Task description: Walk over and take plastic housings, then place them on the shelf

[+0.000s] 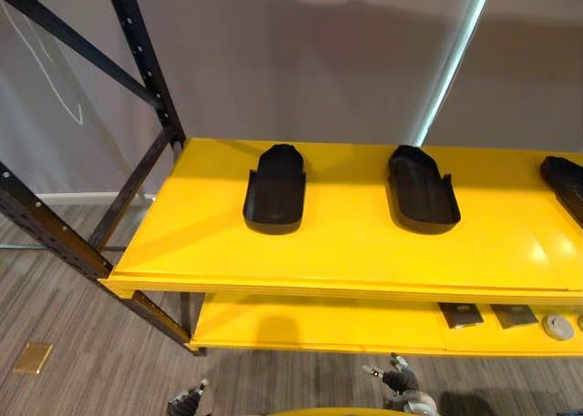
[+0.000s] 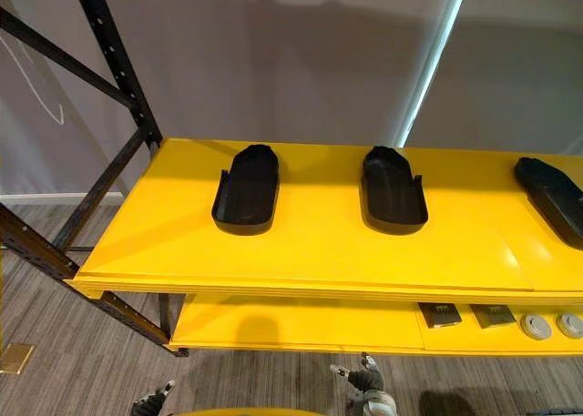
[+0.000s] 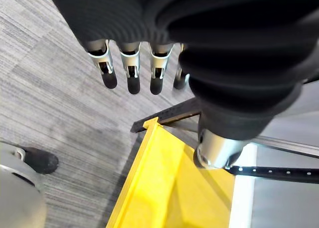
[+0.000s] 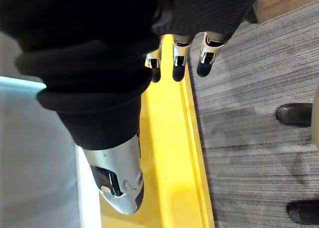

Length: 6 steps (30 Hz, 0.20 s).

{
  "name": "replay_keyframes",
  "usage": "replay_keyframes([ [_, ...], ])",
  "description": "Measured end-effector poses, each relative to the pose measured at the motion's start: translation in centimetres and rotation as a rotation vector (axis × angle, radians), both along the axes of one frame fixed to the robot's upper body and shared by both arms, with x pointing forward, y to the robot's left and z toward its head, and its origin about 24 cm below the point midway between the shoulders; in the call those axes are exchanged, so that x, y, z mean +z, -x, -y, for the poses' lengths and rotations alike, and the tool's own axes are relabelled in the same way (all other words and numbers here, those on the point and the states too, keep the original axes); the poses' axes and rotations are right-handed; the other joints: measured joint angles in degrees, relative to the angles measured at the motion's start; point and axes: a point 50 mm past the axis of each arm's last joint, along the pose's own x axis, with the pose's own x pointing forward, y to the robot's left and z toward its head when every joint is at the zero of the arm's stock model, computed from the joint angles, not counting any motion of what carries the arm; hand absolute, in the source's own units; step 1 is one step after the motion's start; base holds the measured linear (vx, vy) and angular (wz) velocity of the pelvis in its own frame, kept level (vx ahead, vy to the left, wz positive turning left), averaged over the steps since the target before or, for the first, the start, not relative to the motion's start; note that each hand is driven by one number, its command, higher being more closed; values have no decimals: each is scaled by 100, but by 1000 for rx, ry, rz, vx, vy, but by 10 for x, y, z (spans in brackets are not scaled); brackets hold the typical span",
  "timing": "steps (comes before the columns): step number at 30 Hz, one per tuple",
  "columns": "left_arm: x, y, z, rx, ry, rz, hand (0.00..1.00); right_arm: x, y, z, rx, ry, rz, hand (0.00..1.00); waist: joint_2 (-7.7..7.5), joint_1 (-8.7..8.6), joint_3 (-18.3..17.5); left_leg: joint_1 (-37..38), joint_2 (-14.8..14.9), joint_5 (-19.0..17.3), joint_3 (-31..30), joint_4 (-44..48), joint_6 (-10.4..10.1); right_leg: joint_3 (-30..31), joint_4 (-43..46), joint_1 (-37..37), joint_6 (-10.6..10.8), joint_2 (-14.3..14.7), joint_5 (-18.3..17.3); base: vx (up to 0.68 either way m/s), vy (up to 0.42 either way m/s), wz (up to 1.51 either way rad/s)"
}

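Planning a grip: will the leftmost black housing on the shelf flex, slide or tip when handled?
The housing looks a thin moulded shell, so probably stiff and light. Flat on the glossy shelf, it likely slides rather than tips.

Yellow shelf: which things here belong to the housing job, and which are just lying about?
Job: left housing, middle housing, right housing, top board.
Lying about: two dark square parts, two round discs on the lower board; brass floor plate.

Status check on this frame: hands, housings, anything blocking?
Left hand open, empty; right hand open, empty. Three black housings lie spaced on yellow top shelf. No obstruction seen at shelf front.
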Motion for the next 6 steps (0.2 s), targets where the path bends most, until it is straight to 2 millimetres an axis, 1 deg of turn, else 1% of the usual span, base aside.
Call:
replay_keyframes([
  [3, 2, -16, 4, -93, -13, 23, 0, -3, 1, 4, -2, 14, -27, 0, 18, -6, 7, 7, -2, 0, 62, -19, 0, 100, -150, 14, -8, 37, 114, 2, 17, -16],
  [6, 3, -22, 6, -129, -9, 40, 0, -4, 2, 7, -12, 33, -38, 0, 19, -19, 19, 2, -4, 2, 77, -19, 2, 116, -221, 27, -8, 53, 168, -16, 5, -6],
])
